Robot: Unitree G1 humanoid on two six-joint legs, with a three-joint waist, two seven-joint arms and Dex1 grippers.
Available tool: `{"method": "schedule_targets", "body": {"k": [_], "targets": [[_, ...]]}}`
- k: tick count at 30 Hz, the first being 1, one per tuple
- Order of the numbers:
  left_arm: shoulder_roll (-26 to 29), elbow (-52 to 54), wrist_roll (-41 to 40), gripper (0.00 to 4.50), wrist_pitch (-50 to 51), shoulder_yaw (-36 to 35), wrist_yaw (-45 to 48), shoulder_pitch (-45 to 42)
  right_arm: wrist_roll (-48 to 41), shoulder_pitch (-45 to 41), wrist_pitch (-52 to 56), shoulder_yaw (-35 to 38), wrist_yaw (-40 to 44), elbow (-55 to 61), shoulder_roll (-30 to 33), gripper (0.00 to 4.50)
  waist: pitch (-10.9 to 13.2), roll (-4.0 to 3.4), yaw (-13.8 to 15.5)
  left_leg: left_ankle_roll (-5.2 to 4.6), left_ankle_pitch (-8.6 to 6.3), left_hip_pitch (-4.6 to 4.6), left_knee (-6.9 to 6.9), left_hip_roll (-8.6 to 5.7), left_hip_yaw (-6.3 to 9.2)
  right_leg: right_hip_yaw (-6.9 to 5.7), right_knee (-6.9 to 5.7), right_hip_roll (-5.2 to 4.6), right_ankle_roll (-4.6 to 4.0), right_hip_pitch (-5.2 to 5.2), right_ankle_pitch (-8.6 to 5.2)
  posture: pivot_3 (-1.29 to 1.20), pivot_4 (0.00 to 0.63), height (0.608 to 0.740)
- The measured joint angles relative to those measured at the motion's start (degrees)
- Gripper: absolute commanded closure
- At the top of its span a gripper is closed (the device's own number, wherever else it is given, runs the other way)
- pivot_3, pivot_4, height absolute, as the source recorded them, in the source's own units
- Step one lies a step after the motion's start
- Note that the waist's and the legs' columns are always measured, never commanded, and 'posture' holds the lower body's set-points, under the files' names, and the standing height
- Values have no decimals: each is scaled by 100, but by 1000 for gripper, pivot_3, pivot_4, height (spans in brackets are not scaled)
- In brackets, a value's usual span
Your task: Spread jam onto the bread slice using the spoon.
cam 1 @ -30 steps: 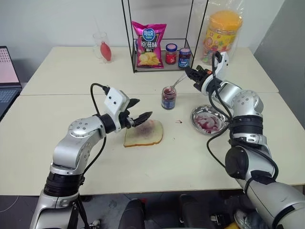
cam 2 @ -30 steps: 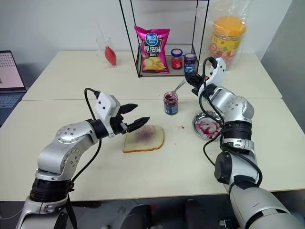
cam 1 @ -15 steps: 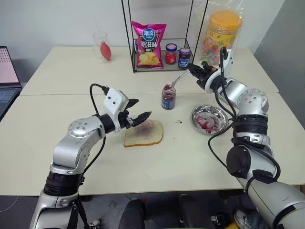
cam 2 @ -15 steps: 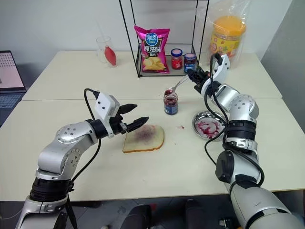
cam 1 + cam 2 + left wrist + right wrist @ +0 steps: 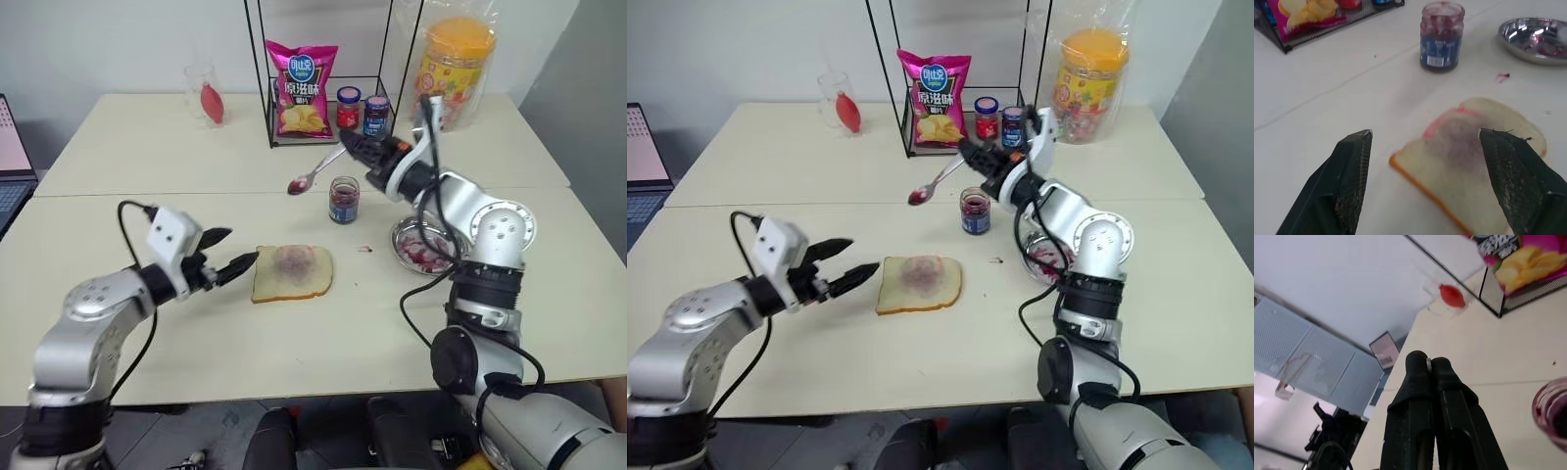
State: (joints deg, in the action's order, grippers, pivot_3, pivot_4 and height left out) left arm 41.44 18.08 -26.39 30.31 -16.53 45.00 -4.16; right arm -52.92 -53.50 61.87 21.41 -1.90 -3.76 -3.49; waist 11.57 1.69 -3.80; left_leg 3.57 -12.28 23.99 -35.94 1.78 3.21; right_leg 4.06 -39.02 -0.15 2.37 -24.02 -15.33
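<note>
Currently the right gripper [image 5: 355,149] is pressed together on the thin handle of the spoon [image 5: 315,173], holding it in the air above the bench [image 5: 147,157], with the stained bowl [image 5: 296,186] lower than the handle and pointing toward the robot's left. The bowl hangs between the wire rack [image 5: 323,73] and the bread slice [image 5: 292,272], left of the jam jar [image 5: 344,200] and apart from it.

Jam jar: open, upright on the bench, just beyond the far right corner of the bread. Bread slice lies flat near the bench middle, a purple-red smear at its centre.

Left gripper [image 5: 225,252]: fingers spread, holding nothing, low over the bench just left of the bread, tips pointing at its left edge; they do not touch the crust. In the left wrist view the two fingers [image 5: 1352,171] frame the near corner of the bread [image 5: 1469,161].

A small metal dish [image 5: 416,245] streaked with jam sits right of the jar, partly behind the right arm. A red spot [image 5: 366,249] marks the bench between bread and dish.

Inside the rack: a crisps bag [image 5: 303,86], a red jar [image 5: 347,106] with a blue lid, a blue-lidded jar [image 5: 374,113]. A large tub with an orange lid [image 5: 453,61] stands right of the rack, a clear cup with something red [image 5: 205,96] left of it
</note>
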Motion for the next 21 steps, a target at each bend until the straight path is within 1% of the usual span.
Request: {"method": "schedule_targets", "body": {"k": [2,4,8,11,21], "targets": [[53,32,-20,869,-137,-174,147,369,74,151,-125,-210,57,-1,-121,4430,0,0,30,0,0,3,-2,1,4,-4,0,1,0,-1,0,0,150,740],[91,37,-12,869,-236,-210,216,561,174,204,-223,-374,127,-2,-161,4430,0,0,31,0,0,1,-2,1,-1,0,1,1,0,-1,0,0,150,740],[101,36,135,869,-570,-248,356,1030,492,606,-407,-989,529,-44,-193,4430,-4,6,45,0,0,0,-3,1,-3,1,3,1,0,-1,-1,0,150,740],[99,74,137,869,-654,-235,348,1038,758,886,-484,-1434,832,-42,-56,4430,-4,7,52,0,0,0,-3,1,-4,2,3,1,0,-1,-1,0,150,740],[84,180,142,869,-729,124,355,1010,1426,1384,-892,-1980,1209,184,314,4430,-5,8,46,0,0,0,-2,3,-4,2,2,3,0,-2,-1,0,150,740]]}}
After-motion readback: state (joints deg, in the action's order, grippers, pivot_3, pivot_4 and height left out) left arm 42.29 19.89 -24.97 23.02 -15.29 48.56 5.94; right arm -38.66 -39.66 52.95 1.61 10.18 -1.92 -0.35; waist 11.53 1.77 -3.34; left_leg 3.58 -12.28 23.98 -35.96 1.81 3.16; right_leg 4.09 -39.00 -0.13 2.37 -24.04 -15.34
